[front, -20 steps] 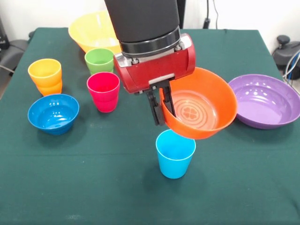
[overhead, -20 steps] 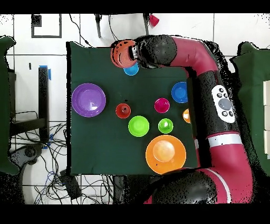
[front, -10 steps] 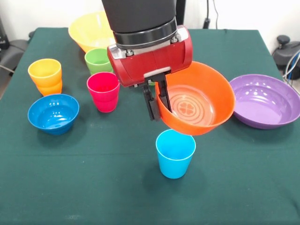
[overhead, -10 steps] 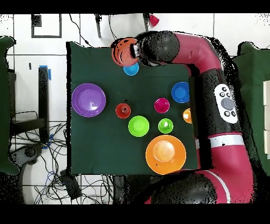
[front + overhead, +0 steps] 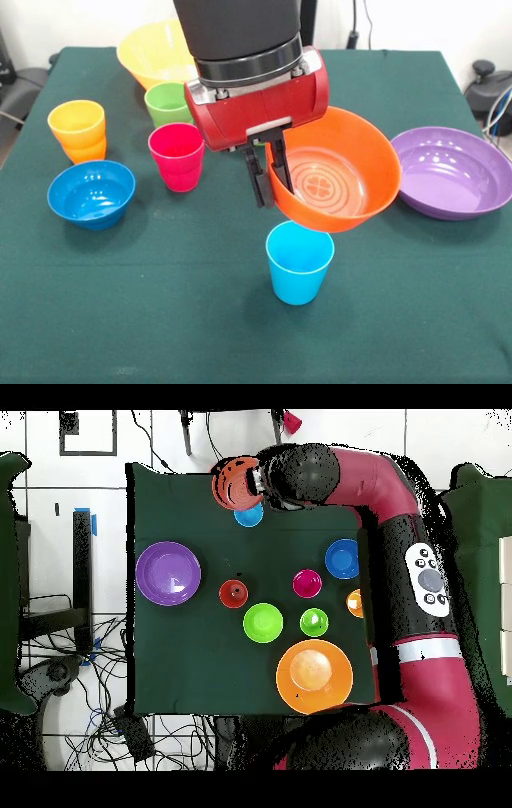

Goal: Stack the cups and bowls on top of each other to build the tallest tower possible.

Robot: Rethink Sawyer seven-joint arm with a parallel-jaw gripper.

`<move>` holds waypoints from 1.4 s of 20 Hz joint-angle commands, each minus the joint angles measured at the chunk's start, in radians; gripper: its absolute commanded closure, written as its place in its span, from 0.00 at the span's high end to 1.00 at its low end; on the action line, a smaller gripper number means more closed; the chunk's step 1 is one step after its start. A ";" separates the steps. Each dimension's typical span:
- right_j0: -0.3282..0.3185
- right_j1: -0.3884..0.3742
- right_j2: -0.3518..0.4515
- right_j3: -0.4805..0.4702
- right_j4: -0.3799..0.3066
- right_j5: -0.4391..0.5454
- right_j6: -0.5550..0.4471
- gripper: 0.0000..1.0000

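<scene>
Hardly moved; end effector (image 5: 270, 178) grips orange bowl (image 5: 340, 184)

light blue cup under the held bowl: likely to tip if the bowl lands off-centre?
Probably. The light blue cup tapers to a narrow base and looks like light, glossy plastic. The orange bowl, tilted in the tool, is much wider, so an offset landing could topple it.

We have lifted the bowl a little higher

Over the last second our gripper (image 5: 268, 178) carried the orange bowl (image 5: 336, 180) up and slightly back from the light blue cup (image 5: 299, 262); in the last half second we barely moved.
</scene>
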 commanded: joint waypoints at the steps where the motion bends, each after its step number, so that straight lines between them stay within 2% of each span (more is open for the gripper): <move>1: 0.028 0.027 -0.043 -0.039 -0.065 0.112 -0.137 0.00; 13: 0.018 0.075 -0.024 -0.080 -0.065 0.117 -0.187 0.00; 19: 0.034 0.084 -0.044 -0.110 -0.061 0.180 -0.158 0.00; 28: 0.042 0.060 -0.065 -0.079 -0.085 0.142 -0.122 0.00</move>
